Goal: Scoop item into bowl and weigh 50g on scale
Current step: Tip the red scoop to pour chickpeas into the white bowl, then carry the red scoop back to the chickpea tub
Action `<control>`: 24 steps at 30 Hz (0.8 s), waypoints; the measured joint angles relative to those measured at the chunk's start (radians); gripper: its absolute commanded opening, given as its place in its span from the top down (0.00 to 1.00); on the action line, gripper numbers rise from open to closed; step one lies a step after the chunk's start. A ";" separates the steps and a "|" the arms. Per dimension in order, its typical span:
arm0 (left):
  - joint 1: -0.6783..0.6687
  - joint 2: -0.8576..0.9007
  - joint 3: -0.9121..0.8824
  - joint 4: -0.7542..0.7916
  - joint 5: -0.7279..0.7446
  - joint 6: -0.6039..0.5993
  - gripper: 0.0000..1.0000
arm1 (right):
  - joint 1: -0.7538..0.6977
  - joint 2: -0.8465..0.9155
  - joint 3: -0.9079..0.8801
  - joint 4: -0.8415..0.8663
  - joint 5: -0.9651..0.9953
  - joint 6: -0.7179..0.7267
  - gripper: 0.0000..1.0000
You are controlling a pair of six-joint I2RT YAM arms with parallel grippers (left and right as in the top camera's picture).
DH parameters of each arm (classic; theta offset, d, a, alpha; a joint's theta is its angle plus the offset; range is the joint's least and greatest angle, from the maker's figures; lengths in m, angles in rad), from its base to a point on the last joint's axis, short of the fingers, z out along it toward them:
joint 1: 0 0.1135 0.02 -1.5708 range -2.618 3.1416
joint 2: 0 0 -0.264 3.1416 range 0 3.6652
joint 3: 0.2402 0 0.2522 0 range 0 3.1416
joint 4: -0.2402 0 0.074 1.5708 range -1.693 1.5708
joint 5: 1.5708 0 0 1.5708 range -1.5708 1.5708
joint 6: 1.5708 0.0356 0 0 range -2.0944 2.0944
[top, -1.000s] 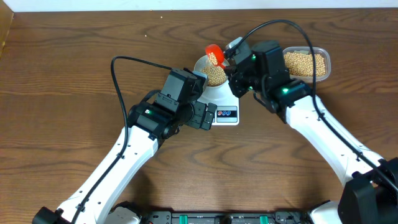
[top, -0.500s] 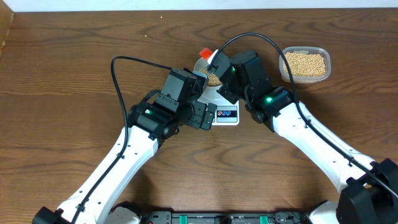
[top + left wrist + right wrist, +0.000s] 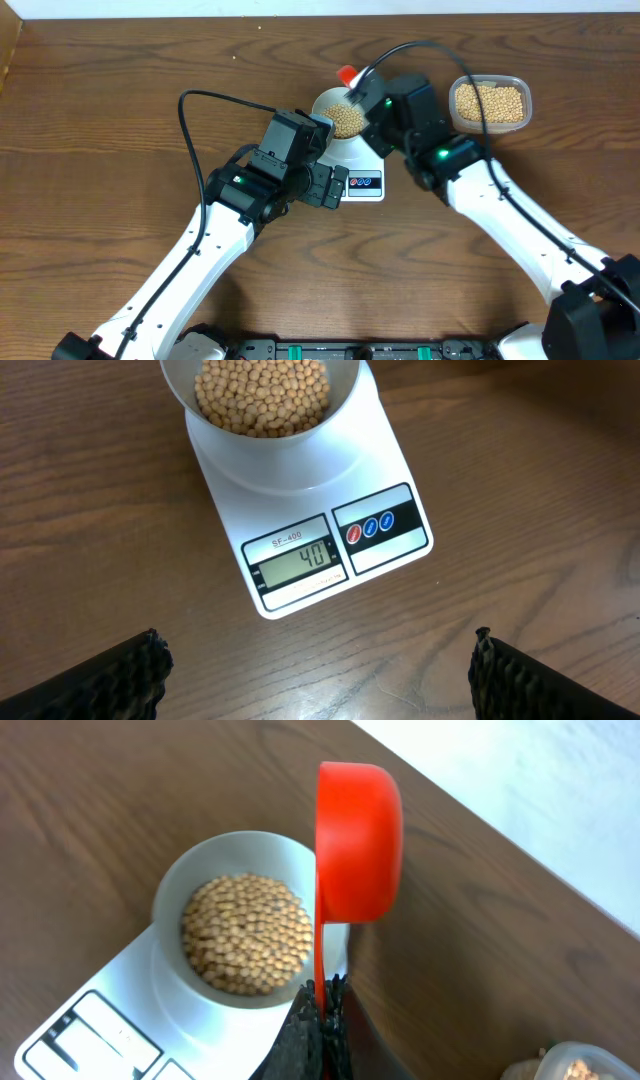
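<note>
The pale bowl (image 3: 336, 104) (image 3: 345, 390) (image 3: 180, 890) stands on the white scale (image 3: 365, 160) (image 3: 390, 460) (image 3: 120, 990), holding a heap of tan beans (image 3: 346, 120) (image 3: 262, 395) (image 3: 245, 932). The scale's display (image 3: 303, 559) reads 40. My right gripper (image 3: 322, 1005) is shut on the handle of a red scoop (image 3: 358, 840) (image 3: 348, 74), held tilted on edge beside the bowl's far rim. My left gripper (image 3: 315, 670) is open and empty, just left of the scale. More beans lie in a clear tub (image 3: 490, 103) at the right.
The clear tub's corner shows at the lower right of the right wrist view (image 3: 575, 1065). A pale wall or edge (image 3: 540, 780) runs behind the wooden table. The left arm (image 3: 280, 160) sits close against the scale's left side.
The right gripper has swung the red scoop from over the bowl to just beyond its far rim, and the arm has shifted right. The left arm has not moved.
</note>
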 measured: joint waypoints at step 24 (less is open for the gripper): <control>0.000 0.000 0.000 0.000 0.000 0.000 0.02 | -0.546 -0.148 0.000 -0.298 -0.225 0.220 0.99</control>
